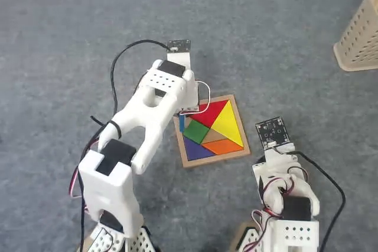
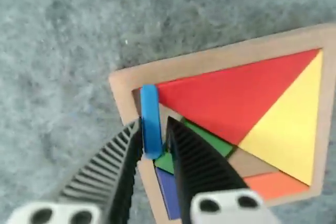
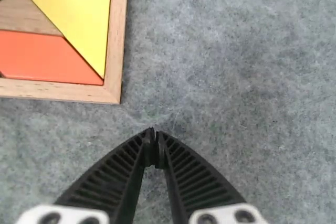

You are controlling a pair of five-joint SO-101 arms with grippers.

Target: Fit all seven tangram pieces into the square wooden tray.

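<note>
The square wooden tray [image 1: 216, 159] lies on grey carpet mid-table. In it are a red triangle [image 1: 211, 112], a yellow triangle [image 1: 229, 123], a green piece [image 1: 195, 131], an orange piece [image 1: 223, 146] and a purple piece [image 1: 195, 150]; bare wood [image 1: 211, 136] shows between them. My left gripper [image 2: 155, 129] is shut on a blue piece [image 2: 150, 121], held on edge just inside the tray's rim [image 2: 210, 59] beside the red triangle [image 2: 231, 95]. My right gripper [image 3: 155, 137] is shut and empty over the carpet, just off the tray's corner [image 3: 118, 35] by the orange piece [image 3: 47, 56].
A beige perforated container [image 1: 360, 33] stands at the far right edge. Black cables [image 1: 127, 51] trail along the left arm and beside the right arm [image 1: 286, 199]. Open carpet surrounds the tray.
</note>
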